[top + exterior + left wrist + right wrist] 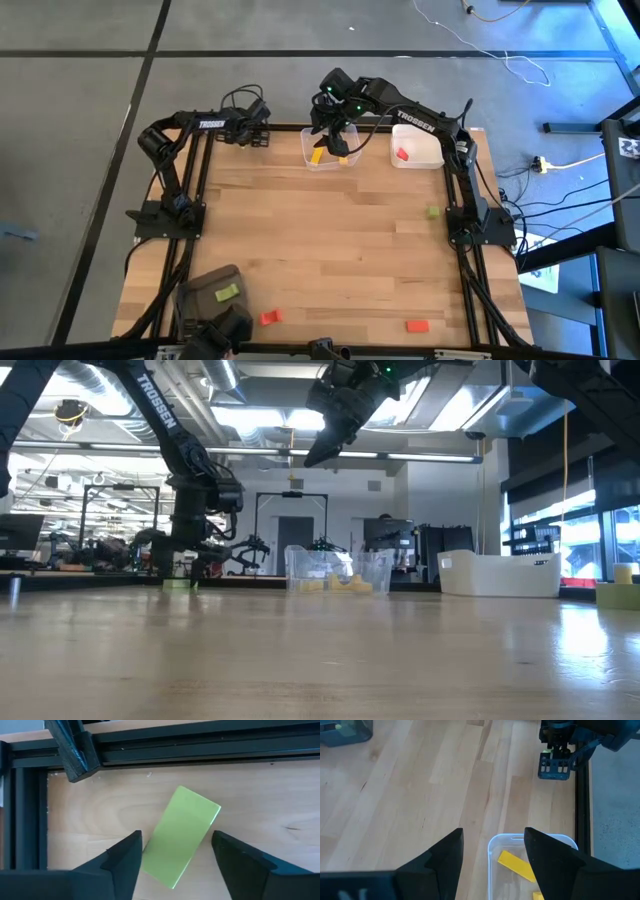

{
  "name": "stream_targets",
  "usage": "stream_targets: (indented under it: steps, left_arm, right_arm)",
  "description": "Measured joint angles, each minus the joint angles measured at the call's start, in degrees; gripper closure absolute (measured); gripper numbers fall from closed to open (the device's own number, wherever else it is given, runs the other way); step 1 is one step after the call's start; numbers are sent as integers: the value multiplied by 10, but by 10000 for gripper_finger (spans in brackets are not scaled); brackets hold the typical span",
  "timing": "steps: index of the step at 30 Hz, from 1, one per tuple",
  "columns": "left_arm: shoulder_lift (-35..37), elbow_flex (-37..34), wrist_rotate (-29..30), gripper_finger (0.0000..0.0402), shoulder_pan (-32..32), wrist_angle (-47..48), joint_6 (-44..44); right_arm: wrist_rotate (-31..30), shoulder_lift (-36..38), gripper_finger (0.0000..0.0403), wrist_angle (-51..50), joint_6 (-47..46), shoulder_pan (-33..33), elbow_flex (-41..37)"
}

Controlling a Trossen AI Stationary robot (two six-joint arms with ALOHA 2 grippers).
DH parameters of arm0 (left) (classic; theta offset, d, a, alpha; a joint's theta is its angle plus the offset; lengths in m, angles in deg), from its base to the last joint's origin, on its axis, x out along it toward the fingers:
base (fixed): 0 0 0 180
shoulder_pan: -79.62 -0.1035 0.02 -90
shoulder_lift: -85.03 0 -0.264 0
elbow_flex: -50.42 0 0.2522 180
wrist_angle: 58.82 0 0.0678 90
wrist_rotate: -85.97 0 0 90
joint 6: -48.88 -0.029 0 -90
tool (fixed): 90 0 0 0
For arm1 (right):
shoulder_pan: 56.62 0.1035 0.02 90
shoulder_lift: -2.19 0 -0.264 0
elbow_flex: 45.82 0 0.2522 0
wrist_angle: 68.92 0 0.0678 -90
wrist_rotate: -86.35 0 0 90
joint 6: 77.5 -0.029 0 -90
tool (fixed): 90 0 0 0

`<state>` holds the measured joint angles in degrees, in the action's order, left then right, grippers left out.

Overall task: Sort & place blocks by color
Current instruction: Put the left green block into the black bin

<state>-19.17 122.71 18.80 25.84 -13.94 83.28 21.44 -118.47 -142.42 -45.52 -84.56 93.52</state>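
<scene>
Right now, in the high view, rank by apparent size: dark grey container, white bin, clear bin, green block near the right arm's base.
1. dark grey container, slightly the largest.
2. white bin and clear bin: they look alike, so not ranked.
3. green block, by far the smallest.

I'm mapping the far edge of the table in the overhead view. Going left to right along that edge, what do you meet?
Left gripper → clear bin holding yellow blocks, with the right gripper open above it → white bin holding a red block.
</scene>
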Motion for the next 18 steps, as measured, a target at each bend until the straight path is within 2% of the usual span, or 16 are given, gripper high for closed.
stream_targets:
  steps: [12, 18]
  left_arm:
    - [0, 0, -34, 261, -6, 34, 0]
    - [0, 6, -46, 283, -5, 62, -16]
  right_arm:
    - [0, 0, 192, 3, 0, 0, 0]
    - [0, 0, 192, 4, 0, 0, 0]
